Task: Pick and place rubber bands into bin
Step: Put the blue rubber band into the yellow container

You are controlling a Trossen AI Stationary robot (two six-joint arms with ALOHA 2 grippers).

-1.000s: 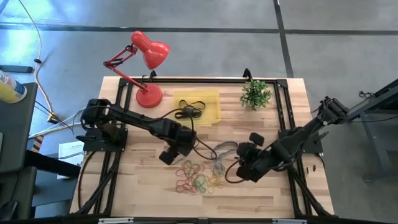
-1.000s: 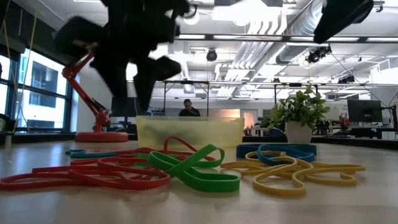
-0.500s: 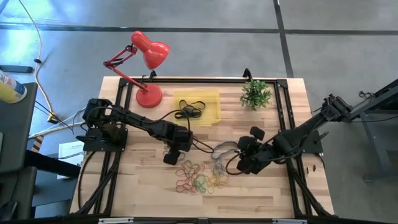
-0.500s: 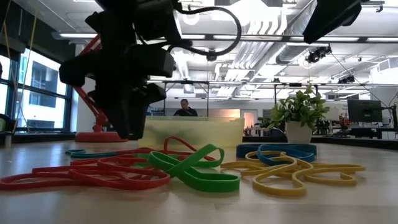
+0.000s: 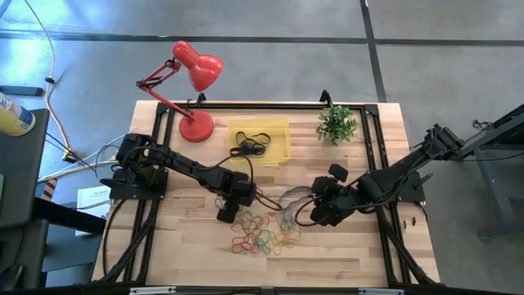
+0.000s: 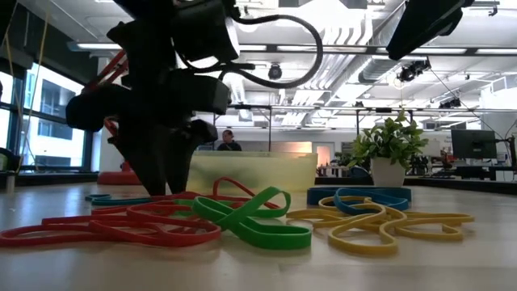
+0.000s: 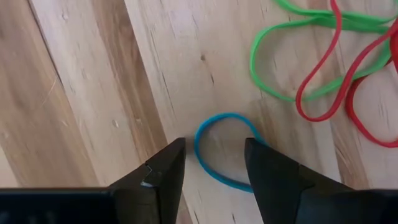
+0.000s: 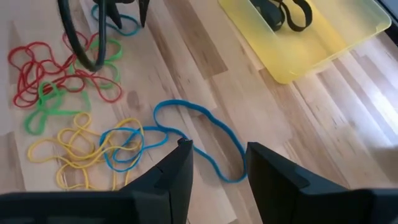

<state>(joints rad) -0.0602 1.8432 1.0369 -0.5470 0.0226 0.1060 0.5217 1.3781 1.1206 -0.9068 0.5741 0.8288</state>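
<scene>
Left gripper [image 7: 211, 163] down at bench [image 5: 180, 246], fingers apart astride small blue band [image 7: 225, 149], right gripper [image 8: 217, 163] open, empty above long blue band [image 8: 205, 134], coloured rubber bands [image 5: 262, 233] at six o'clock of bin [image 5: 278, 131], black bands [image 5: 250, 143] inside bin

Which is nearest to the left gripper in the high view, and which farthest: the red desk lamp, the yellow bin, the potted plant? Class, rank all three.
Measured from the left gripper, low over the far-left edge of the rubber-band pile:
1. Yellow bin, behind it, near the table's far edge.
2. Red desk lamp, base at the far-left corner; close to the bin's rank.
3. Potted plant, far right, clearly farthest.
</scene>
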